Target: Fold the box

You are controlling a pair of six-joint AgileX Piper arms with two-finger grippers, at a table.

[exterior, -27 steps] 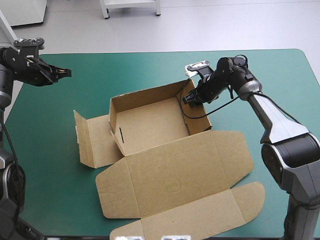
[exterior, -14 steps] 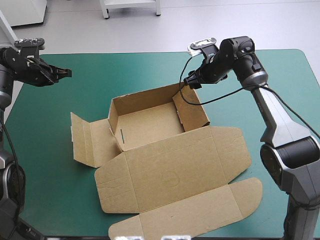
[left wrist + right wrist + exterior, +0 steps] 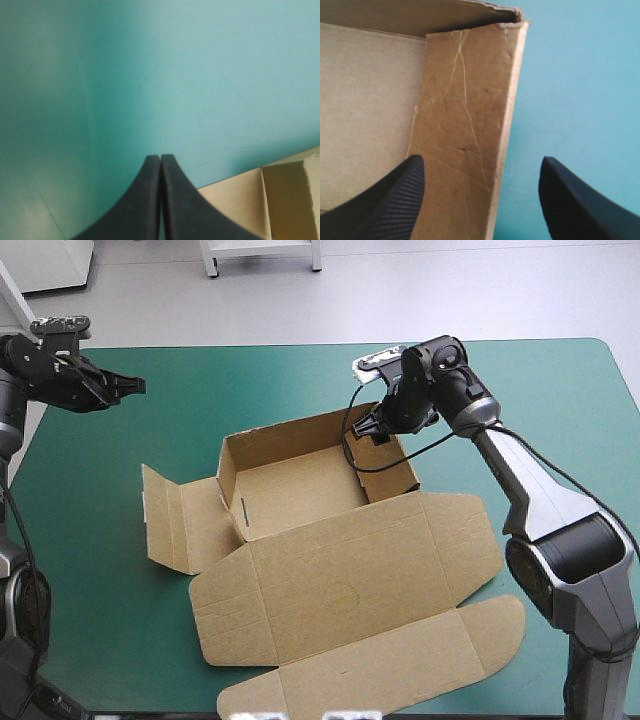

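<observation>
The surface [image 3: 200, 380], under a teal-green cover with rounded far corners, fills most of the high view. Beyond its far edge, from 10 to 2 o'clock, runs a pale grey floor [image 3: 450, 290]. At 12 o'clock stand the legs of a white frame [image 3: 262, 247], and at 11 o'clock a white cabinet [image 3: 50, 260]. Light falls evenly.

There is one brown box [image 3: 300, 490] and it lies on one table [image 3: 110, 620] with a teal-green cover. On this box I can count three raised walls [image 3: 290, 435], one wide lid [image 3: 340, 590] lying flat, and one side flap [image 3: 180, 520] spread out on the cover. There are two grippers, the left gripper [image 3: 135, 387] and the right gripper [image 3: 365, 428]. Each has two black fingers [image 3: 395, 200], four in total: one pair pressed together and one pair standing apart.
</observation>
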